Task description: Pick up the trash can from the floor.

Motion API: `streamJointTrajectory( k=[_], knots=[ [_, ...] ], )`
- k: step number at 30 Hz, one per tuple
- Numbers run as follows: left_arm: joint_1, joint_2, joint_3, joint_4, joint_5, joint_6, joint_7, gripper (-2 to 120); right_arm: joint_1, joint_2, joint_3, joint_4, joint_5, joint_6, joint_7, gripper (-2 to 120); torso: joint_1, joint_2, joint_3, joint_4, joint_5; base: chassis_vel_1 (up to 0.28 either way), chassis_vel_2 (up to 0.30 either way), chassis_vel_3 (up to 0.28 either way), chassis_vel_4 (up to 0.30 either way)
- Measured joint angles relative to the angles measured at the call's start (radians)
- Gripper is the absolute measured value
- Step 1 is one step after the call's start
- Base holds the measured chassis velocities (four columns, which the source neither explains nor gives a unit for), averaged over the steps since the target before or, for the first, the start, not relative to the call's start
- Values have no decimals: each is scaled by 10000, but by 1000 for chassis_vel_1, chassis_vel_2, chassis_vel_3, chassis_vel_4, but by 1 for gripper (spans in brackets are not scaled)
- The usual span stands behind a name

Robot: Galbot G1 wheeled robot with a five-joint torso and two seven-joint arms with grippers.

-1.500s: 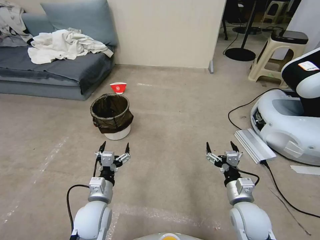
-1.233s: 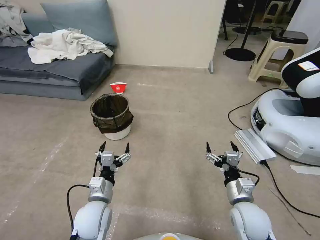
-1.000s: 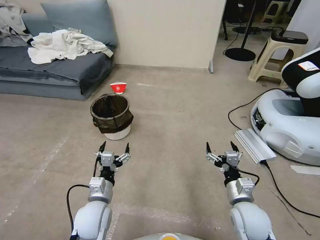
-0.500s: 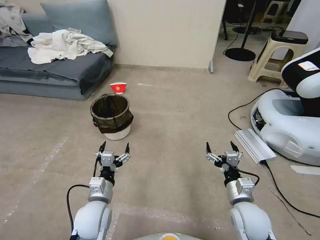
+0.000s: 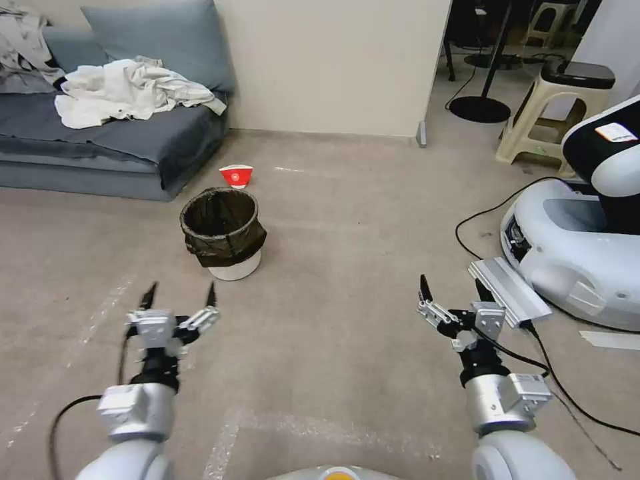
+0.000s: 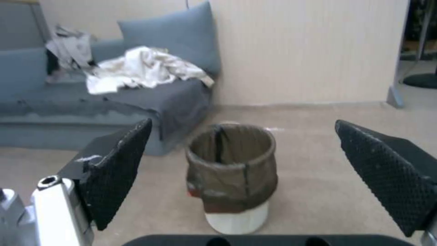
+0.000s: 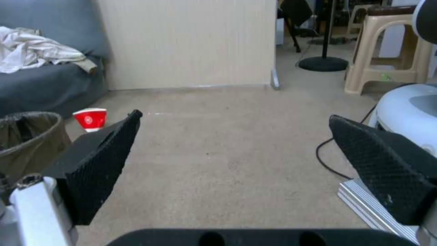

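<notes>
Beige floor (image 5: 347,220) runs ahead of me, the trash can (image 5: 223,233) upright on it near the sofa (image 5: 100,143). My left gripper (image 5: 179,295) hovers short of it, fingers spread; my right gripper (image 5: 453,289) hangs well apart, fingers spread too.

I count one trash can (image 5: 223,232) standing on the floor (image 5: 347,220), and one red-and-white paper cup (image 5: 235,175) beyond it. There are two grippers of mine: the left gripper (image 5: 179,297) and the right gripper (image 5: 455,291), each with two fingers set apart. One grey sofa (image 5: 100,140) carries one blue cushion (image 5: 160,40) and two heaps of pale cloth (image 5: 130,90). I count one beige stool (image 5: 557,110) nearby, one round black stand base (image 5: 480,109), one second white robot (image 5: 583,227), one ribbed metal bar (image 5: 510,290) beside it, and one strip of pale tape (image 5: 610,340).
</notes>
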Motion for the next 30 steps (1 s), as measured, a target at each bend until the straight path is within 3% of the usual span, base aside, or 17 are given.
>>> streamJointTrajectory(
  k=[7, 30],
  knots=[
    [189, 42, -65, -139, -176, 261, 56, 100, -45, -17, 10, -4, -1, 12, -11, 100, 0, 0, 1, -5, -9, 0, 0, 0, 0],
    [263, 33, -39, 27, -196, -21, 143, 100, -82, -59, 22, -6, -2, 59, 36, 100, 0, 0, 0, -2, -6, 13, 12, 11, 13]
  ],
)
